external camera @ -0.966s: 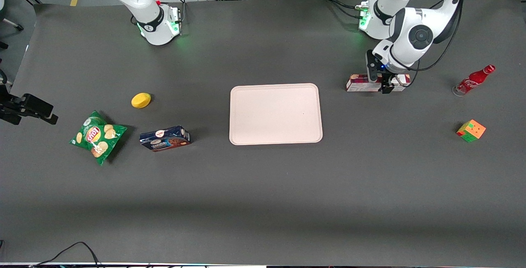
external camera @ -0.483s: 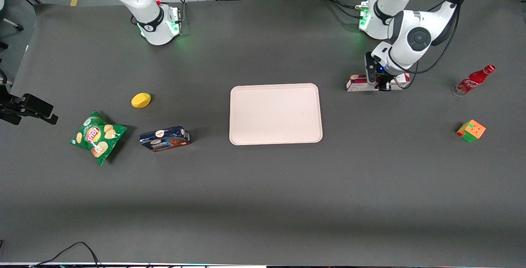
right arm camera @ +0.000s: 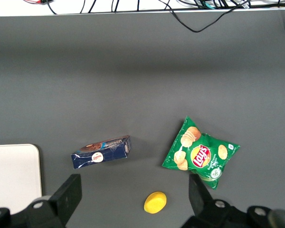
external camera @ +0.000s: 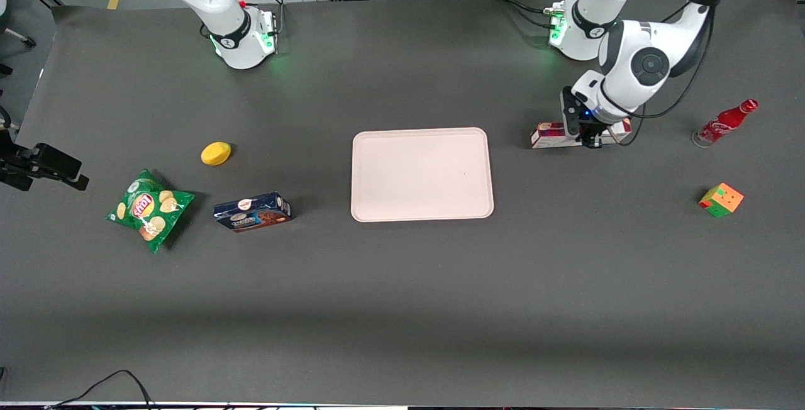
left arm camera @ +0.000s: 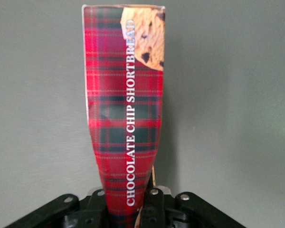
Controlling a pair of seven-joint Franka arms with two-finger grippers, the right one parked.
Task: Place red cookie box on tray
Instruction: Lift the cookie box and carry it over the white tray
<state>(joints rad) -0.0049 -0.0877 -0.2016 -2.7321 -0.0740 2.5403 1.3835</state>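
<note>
The red cookie box [external camera: 552, 135], in red tartan with a white end panel, lies toward the working arm's end of the table, beside the tray [external camera: 421, 174] and apart from it. My left gripper [external camera: 588, 138] is shut on it partway along its length. In the left wrist view the red cookie box [left arm camera: 126, 109] runs straight out from the gripper [left arm camera: 130, 211], with a black finger [left arm camera: 154, 209] pressed on each long side. The pale pinkish tray has nothing on it.
A red cola bottle [external camera: 726, 122] and a colour cube [external camera: 721, 200] sit toward the working arm's end. A dark-blue cookie box [external camera: 252, 211], a green chips bag [external camera: 149, 209] and a yellow lemon [external camera: 216, 153] lie toward the parked arm's end.
The gripper and the red cookie box have shifted a little nearer to the front camera, and the wrist has swung slightly toward the working arm's end.
</note>
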